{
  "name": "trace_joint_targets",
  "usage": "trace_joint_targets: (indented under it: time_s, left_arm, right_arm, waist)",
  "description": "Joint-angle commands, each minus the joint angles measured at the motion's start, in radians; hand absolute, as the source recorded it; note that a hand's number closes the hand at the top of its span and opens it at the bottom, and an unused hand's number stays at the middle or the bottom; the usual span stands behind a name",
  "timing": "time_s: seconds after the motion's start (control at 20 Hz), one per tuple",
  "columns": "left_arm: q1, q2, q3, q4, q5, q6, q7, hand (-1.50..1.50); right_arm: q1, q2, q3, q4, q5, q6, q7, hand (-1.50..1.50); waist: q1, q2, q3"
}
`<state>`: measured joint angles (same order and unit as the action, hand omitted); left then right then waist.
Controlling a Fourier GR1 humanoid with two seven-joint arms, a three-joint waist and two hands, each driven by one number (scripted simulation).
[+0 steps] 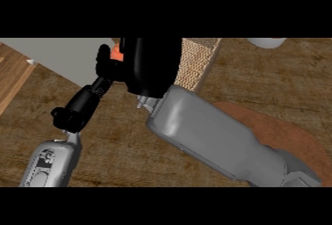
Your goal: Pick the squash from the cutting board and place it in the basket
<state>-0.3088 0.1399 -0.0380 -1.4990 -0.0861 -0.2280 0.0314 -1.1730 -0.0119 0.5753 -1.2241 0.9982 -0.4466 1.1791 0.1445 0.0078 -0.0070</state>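
Head view: the right forearm [220, 140] runs from the lower right corner up toward the top centre, filling much of the middle. Its black right hand [150, 66] is seen from the back, above the woven basket [194, 61], whose tan wall shows just to the hand's right. A small patch of orange, the squash [117, 52], peeks out at the hand's upper left edge, with black fingers [103, 59] curled beside it; the hand grips the squash, and most of it is hidden. Whether the squash is over the basket's opening or just beside it cannot be told.

The left forearm [50, 162] comes in at the lower left, and the left hand [81, 107] points up toward the right hand. Its fingers are hard to make out, so I cannot tell its state.

A reddish-brown cutting board [285, 132] lies on the counter [272, 74] at the right, partly under the right forearm. A pale round thing [266, 41] sits at the top edge.
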Motion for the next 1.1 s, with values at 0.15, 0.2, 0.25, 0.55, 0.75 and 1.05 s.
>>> trace_joint_targets:
  time_s: [0.15,0.2,0.25,0.55,0.75,1.05]
  left_arm:
    - [0.002,0.011,0.008,-0.018,-0.005,0.005,0.006,0.00]
    - [0.004,0.016,0.023,-0.019,0.007,0.002,0.002,0.00]
    - [0.006,0.021,0.020,-0.007,0.008,-0.008,-0.001,0.00]
    - [0.028,0.017,0.028,-0.024,0.013,0.000,-0.006,0.00]
    - [0.034,0.022,0.035,-0.017,0.015,-0.003,-0.001,0.00]
    - [0.051,0.040,0.056,-0.014,0.001,0.008,-0.044,0.00]
  right_arm:
    - [-0.165,0.011,-0.114,0.200,0.046,-0.121,0.228,1.50]
    - [-0.194,0.011,-0.154,0.241,0.072,-0.135,0.207,1.50]
    - [-0.225,0.011,-0.160,0.264,0.086,-0.139,0.220,1.50]
    - [-0.270,0.011,-0.218,0.421,0.075,-0.189,0.204,1.50]
    - [-0.260,0.011,-0.228,0.483,0.015,-0.240,0.160,1.50]
    - [-0.216,0.011,-0.192,0.561,-0.035,-0.355,0.098,1.50]
  waist:
    - [-0.007,0.003,0.002]
    - [-0.013,0.006,0.002]
    - [-0.010,0.007,0.001]
    - [-0.030,0.009,0.003]
    - [-0.046,0.010,0.004]
    - [-0.062,0.007,0.004]
